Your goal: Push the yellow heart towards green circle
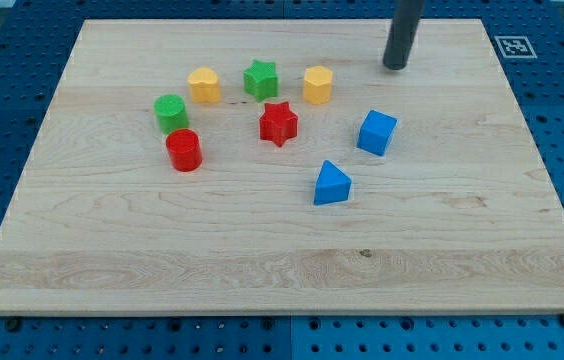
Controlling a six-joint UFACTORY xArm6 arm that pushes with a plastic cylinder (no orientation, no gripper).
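Note:
The yellow heart [203,85] lies in the upper left part of the wooden board [282,270]. The green circle [171,112] sits just below and to the left of it, with a small gap between them. My tip [395,66] rests on the board near the top edge, far to the right of the heart. It touches no block; the nearest one is a yellow pentagon-like block [317,85] to its lower left.
A green star [260,78] sits between the two yellow blocks. A red circle [183,150] lies right below the green circle. A red star [278,123], a blue cube [376,132] and a blue triangle [331,184] lie around the middle.

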